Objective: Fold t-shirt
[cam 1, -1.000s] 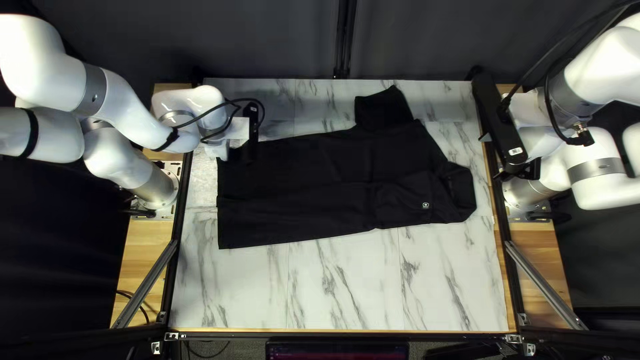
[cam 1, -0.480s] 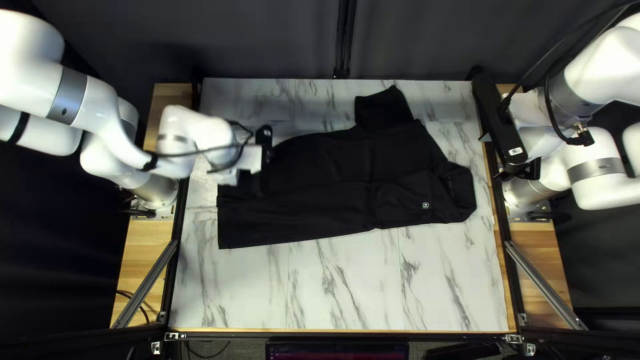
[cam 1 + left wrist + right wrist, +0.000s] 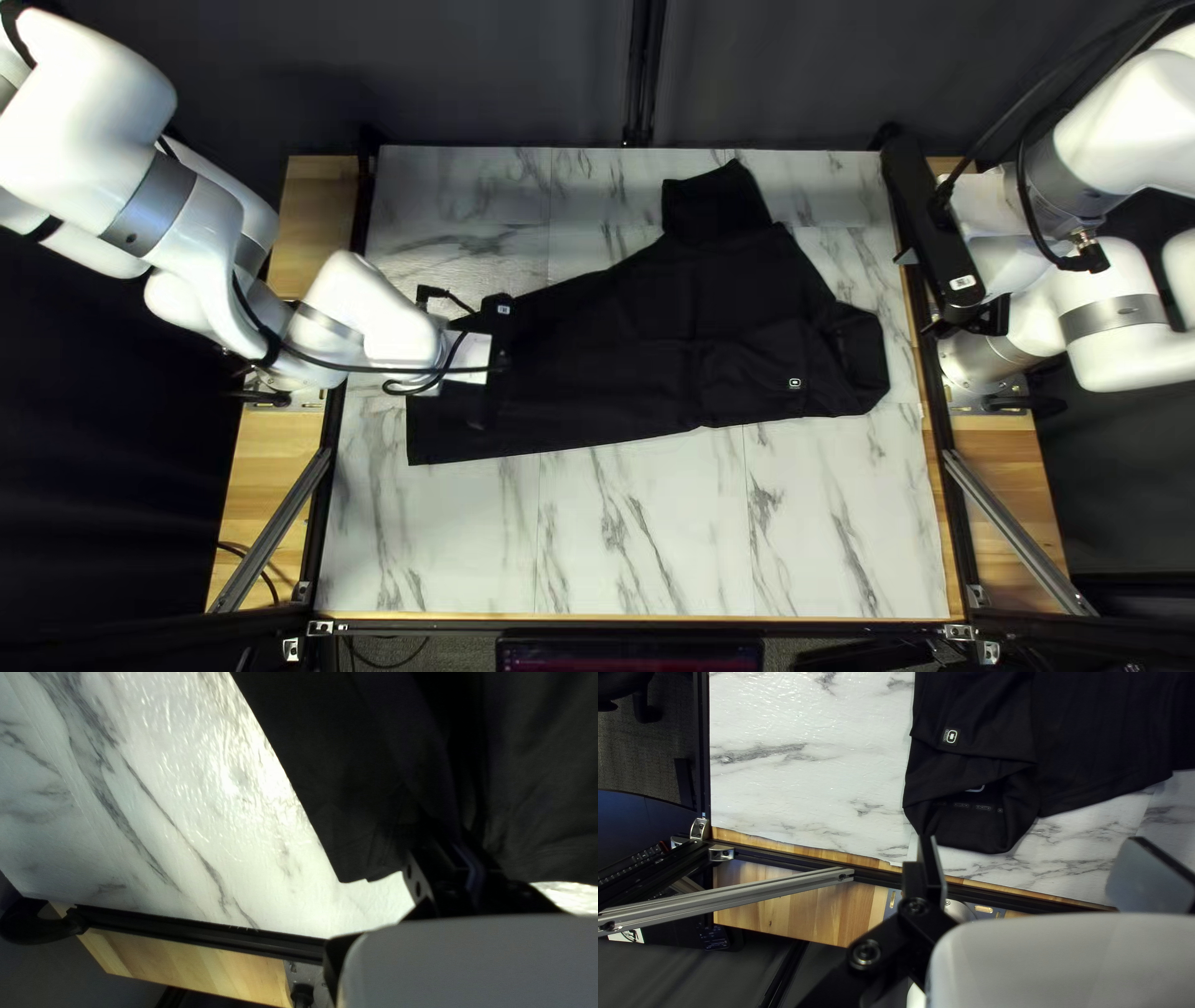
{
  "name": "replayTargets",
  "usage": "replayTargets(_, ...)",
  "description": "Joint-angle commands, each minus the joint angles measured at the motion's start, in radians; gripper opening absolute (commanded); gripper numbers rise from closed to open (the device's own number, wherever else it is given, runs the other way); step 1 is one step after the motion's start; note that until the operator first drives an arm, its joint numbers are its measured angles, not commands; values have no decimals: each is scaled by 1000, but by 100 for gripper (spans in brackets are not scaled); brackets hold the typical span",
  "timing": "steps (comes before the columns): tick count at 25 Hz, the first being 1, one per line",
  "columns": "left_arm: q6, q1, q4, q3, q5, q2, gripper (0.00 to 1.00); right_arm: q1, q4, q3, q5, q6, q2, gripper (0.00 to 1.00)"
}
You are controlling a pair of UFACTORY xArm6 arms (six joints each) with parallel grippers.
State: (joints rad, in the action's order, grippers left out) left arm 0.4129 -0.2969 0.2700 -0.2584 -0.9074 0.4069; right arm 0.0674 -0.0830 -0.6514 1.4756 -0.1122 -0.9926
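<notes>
The black t-shirt (image 3: 623, 324) lies across the table, its collar end toward the right of the top left view and one sleeve sticking out toward the far edge. Over its hem end is my left gripper (image 3: 479, 411), pinching cloth. Seen from the left wrist, the fingers of this gripper (image 3: 458, 843) are close together on the shirt (image 3: 349, 765), dark against dark, the exact grip hard to make out. My right gripper (image 3: 936, 230) hangs above the right table edge, away from the shirt. In the right wrist view this gripper (image 3: 1033, 846) has widely spread fingers, the collar end (image 3: 983, 821) lying beyond them.
Bare marble tabletop (image 3: 647, 535) shows on the near side of the shirt, with more at the far left. Dark frame rails (image 3: 326, 436) border the table. A metal brace (image 3: 1015, 529) slants beyond the right edge, and a wooden strip (image 3: 791, 914) lies outside the rail.
My left gripper has moved toward the near side, bringing the shirt's far hem corner along and baring marble at the far left. The right arm has stayed still.
</notes>
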Motion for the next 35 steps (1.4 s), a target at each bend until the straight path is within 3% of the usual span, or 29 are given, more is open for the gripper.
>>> replayTargets(1, -4, -1, 3, 1, 7, -9, 0, 0, 0, 0, 0, 0, 0, 100)
replayTargets(13, 75, -89, -13, 16, 27, -31, 0, 0, 0, 0, 0, 0, 0, 100)
replayTargets(19, 76, -58, 12, 46, 77, -32, 0, 7, 14, 6, 1, 3, -7, 100)
replayTargets(22, 71, -30, 30, 60, 114, -42, 0, -155, -12, 71, -87, -193, 10, 100)
replayTargets(25, 84, -28, 40, 71, 132, -39, 0, -312, -52, 118, -231, -402, 100, 100)
replayTargets(31, 96, -32, 55, 46, 119, -43, 0, -464, -80, 94, -483, -676, 311, 100)
replayTargets(35, 103, -40, 62, 30, 109, -49, 0, -503, -129, 87, -647, -812, 463, 100)
